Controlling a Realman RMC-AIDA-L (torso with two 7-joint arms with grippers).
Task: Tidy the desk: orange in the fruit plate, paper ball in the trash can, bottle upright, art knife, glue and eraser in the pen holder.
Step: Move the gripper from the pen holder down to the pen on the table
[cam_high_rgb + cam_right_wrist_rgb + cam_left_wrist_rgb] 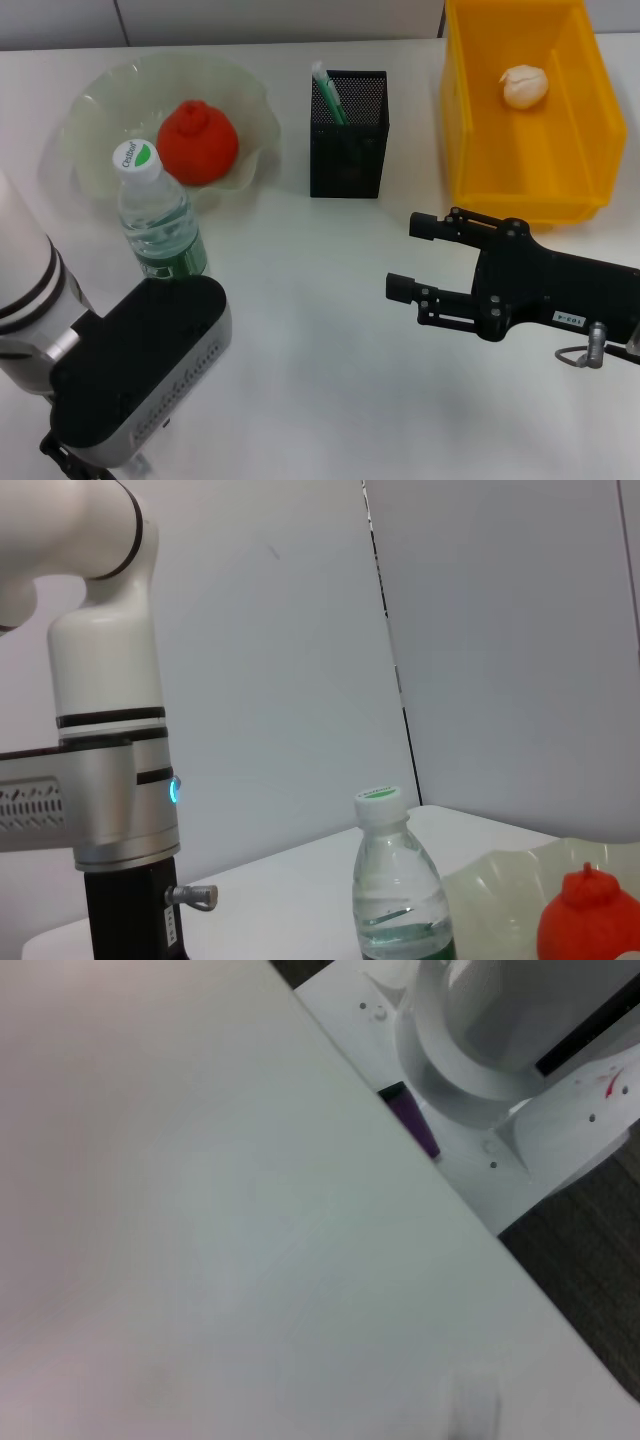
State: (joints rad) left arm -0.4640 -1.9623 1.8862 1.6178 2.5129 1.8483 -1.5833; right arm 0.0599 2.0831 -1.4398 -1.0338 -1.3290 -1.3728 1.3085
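Note:
The orange (198,140) lies in the pale-green fruit plate (92,108) at the back left. Just in front of the plate the bottle (155,215) stands upright. In the black mesh pen holder (348,150) at the back centre, the mint-green glue (328,92) sticks up. A paper ball (524,86) lies inside the yellow trash can (560,170). My right gripper (408,258) hovers open and empty in front of the can. My left arm (130,370) is low at the near left. The art knife and eraser are not in view. The right wrist view shows the bottle (398,880), orange (590,915) and plate (500,875).
White tabletop (320,380) stretches between the two arms. The left wrist view shows the table's edge (430,1190) and the robot's white base (490,1050) beyond it. A grey wall stands behind the desk.

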